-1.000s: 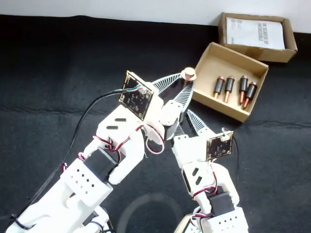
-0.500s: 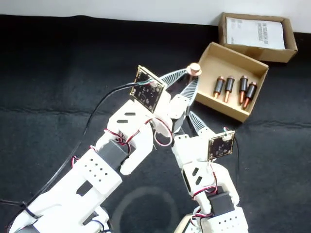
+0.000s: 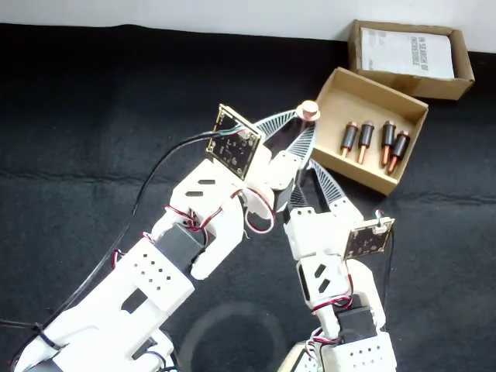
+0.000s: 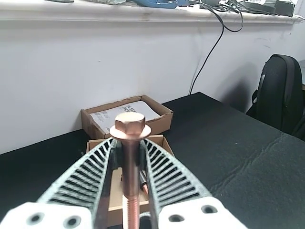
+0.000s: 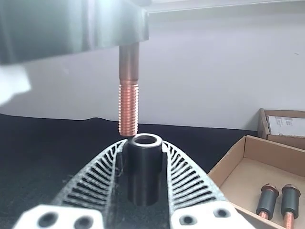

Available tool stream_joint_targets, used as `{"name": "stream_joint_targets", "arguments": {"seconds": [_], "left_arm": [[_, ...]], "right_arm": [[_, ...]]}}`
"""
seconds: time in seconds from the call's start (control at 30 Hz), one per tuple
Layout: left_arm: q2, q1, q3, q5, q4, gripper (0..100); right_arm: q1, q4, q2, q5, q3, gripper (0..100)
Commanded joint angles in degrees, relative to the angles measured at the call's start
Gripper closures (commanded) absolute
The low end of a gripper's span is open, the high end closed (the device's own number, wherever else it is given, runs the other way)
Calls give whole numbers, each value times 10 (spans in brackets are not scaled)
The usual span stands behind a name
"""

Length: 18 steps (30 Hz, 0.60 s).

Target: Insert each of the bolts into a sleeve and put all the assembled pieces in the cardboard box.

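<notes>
The ribbed fingers of the left gripper are clenched on a copper bolt. They grip its smooth shank just under the flanged hex head, and the head stands clear above the fingertips. The right gripper clasps a black sleeve between its own ribbed fingers. The sleeve is upright with its open bore facing up.

In the right wrist view the bolt hangs with its threaded end pointing down. Its tip is level with the sleeve's rim, just beside the bore and not inside it. Whether thread and rim touch cannot be told.

From the high view, the bolt's head sits a little toward 1 o'clock from the centre. The left gripper's arm slopes away from it toward 7 o'clock. The right gripper lies just at 6 o'clock of the bolt, with its arm running down to the picture's 6 o'clock edge.

The cardboard box lies near the bolt head, on its 3 o'clock side. It is open and holds four assembled pieces side by side, the two on the right close together. A second box with a sheet of paper in it sits at 1 o'clock of the first, against the white wall. Everything rests on a black table.
</notes>
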Motion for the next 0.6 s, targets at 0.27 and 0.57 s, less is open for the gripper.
{"name": "stream_joint_targets", "arguments": {"seconds": [0.27, 0.57], "left_arm": [[1, 26, -62, 23, 3, 991], [3, 23, -40, 23, 3, 991]], "right_arm": [[5, -15, -1, -3, 70, 991], [5, -15, -1, -4, 70, 991]]}}
